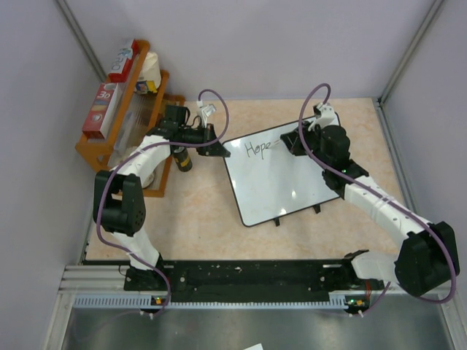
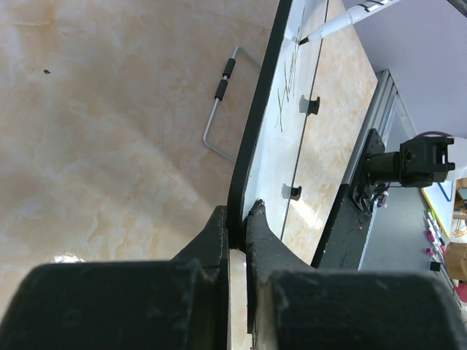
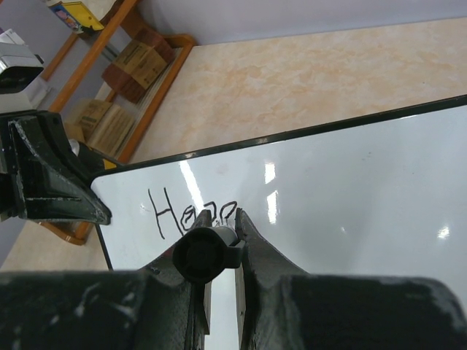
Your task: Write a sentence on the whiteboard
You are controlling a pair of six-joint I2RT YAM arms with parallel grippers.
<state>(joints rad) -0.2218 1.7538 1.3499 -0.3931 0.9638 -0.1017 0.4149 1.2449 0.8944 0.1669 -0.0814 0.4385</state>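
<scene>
Out beyond the left arm, well to the left of the left gripper [image 2: 236,219], a wooden rack [image 1: 91,149] holds boxes and packets on its shelves. The left gripper is closed on the whiteboard [image 1: 284,186]. Its two black fingers pinch the thin black rim at the board's far left corner, one finger on each face. On the outer side of those fingers a bent wire loop [image 2: 219,109] with two black sleeves shows against the marbled tabletop [image 1: 204,211]; whether it is fixed to the board cannot be told.

The board runs away from the left fingertips toward the right gripper [image 3: 219,217] and lies between the two grippers. Its two small black feet [image 1: 278,221] are on the edge farther from both.

The sentence [image 3: 191,214] so far is one handwritten word in dark ink — "Hope". It starts just past the left gripper's fingertips and ends directly ahead of the right gripper's, whose fingers hide part of the last letter in the right wrist view.

The right gripper is clamped on a marker [image 2: 343,22] with a white barrel, whose butt end fills the gap between the fingers. In the left wrist view the marker's dark tip touches the white surface at the end of the writing.
</scene>
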